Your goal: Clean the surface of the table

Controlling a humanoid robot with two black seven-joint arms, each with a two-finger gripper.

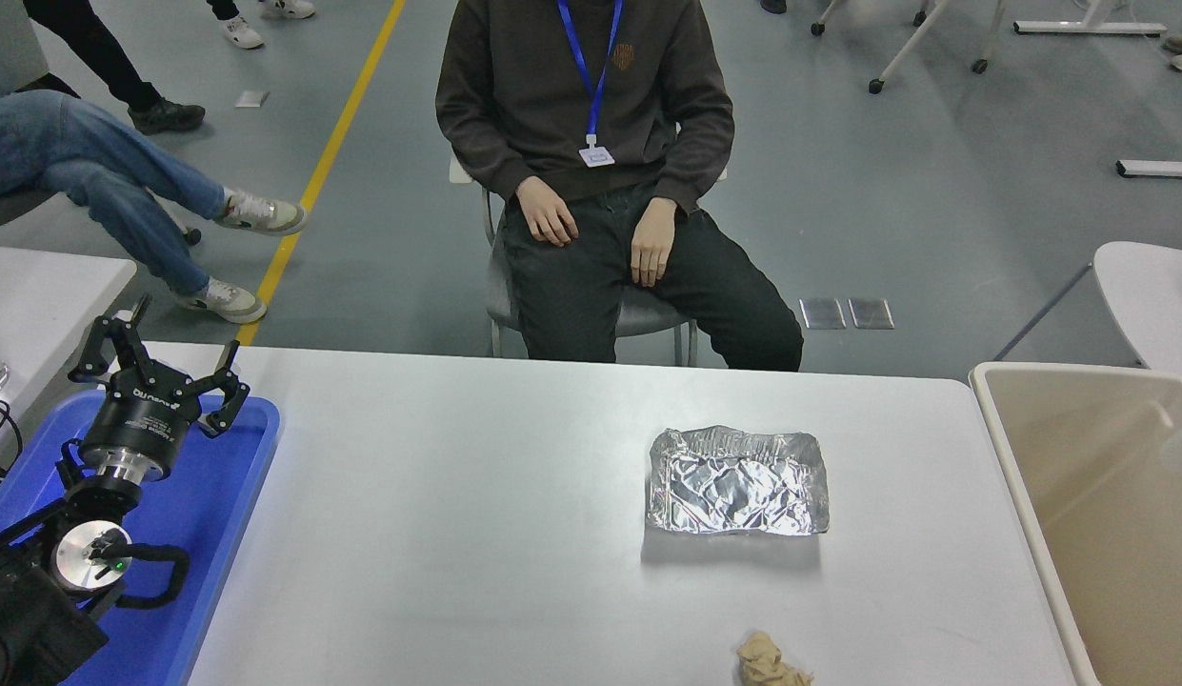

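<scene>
Parked at the lower left, the left gripper (162, 367) hangs over a blue tray (219, 495) with its fingers spread and nothing between them; the right gripper is out of view.

Largest in sight is the table surface (476, 534), a wide matte white top filling the lower middle of the view, with a beige bin (1114, 514) just beside its right edge. It looks rigid, smooth and probably slick, so it is not a thing to take hold of: cleaning it likely means lifting off what lies on it.

One crumpled foil tray (737, 479) sits right of centre; it looks light, thin and easily dented, best pinched at a rim. One small tan paper wad (768, 661) lies near the front edge, soft and light, to be grasped across its bulk.

One person (591, 143) sits at the far side.
</scene>
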